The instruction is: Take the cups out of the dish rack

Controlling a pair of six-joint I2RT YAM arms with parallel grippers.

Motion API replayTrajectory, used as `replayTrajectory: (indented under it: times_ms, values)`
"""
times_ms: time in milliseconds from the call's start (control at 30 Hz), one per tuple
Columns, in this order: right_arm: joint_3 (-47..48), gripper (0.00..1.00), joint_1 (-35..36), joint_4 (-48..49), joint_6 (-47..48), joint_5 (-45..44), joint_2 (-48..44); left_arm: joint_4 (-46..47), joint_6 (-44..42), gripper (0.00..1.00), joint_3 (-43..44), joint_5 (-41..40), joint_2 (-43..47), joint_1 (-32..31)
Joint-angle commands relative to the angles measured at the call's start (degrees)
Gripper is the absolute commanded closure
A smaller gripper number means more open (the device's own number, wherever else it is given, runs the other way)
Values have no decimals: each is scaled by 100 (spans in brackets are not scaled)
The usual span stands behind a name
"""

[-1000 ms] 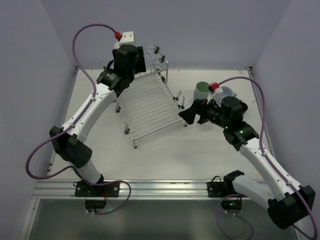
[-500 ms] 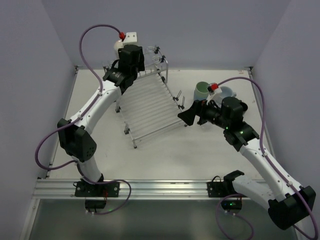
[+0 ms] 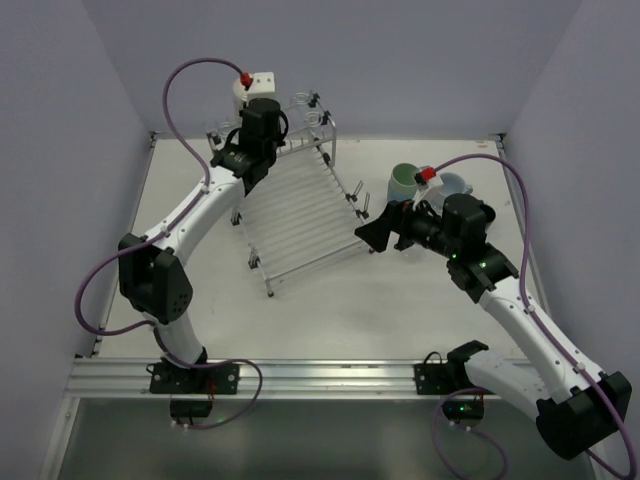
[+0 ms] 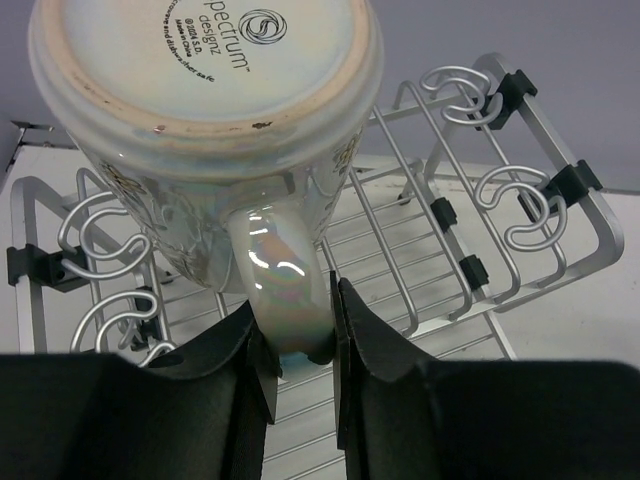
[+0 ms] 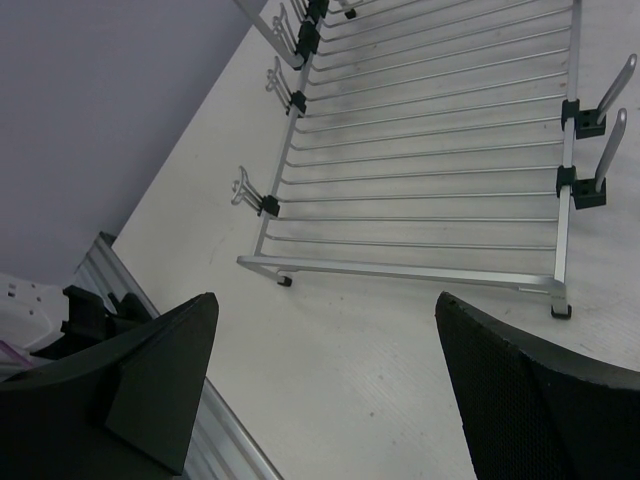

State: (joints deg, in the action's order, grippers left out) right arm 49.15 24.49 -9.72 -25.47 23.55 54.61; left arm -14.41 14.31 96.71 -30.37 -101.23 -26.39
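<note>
Mug: pale grey mug [image 4: 200, 120], bottom up at the dish rack [image 4: 420, 240] back rail, between the coiled loops; its handle [image 4: 285, 290] sticks out, offering an easy pinch.
Left gripper [image 4: 300, 340]: fingers pressed against both sides of the handle, gripping it.
Right gripper [image 5: 320, 380]: spread wide, empty, just off the rack's right edge.
Cups: pale green tumbler [image 3: 403, 180] and light blue mug [image 3: 458, 185] on the table right of the rack, probably already unloaded.

Plain pale-lilac walls [image 3: 330, 60] on 3 sides; matte white tabletop [image 3: 400, 320] w/ silver aluminium rail [image 3: 320, 378] at near edge.
</note>
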Motion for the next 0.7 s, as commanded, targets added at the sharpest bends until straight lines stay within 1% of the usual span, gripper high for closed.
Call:
replayTrajectory:
  times_ms: [0,33,100,300,333,433,467,667]
  values:
    - [60,7,30,172,7,106,-29,387,-174,84,-204,-119,323,64]
    - [60,7,38,172,-1,123,-21,404,-174,91,-248,-101,367,64]
    - [51,7,38,180,-10,141,-3,466,-182,100,-484,-118,550,64]
    - [78,7,82,224,-37,150,32,957,-446,100,-1109,-189,1130,64]
    - [95,7,91,224,-37,150,67,1141,-542,100,-1284,-154,1201,64]
    - [104,7,126,268,-36,141,94,1327,-639,100,-1417,4,1456,73]
    - [87,7,144,303,-45,124,94,1553,-666,100,-1496,135,1527,73]
    - [-28,7,170,936,-458,255,67,1951,-745,100,-1637,514,1914,73]
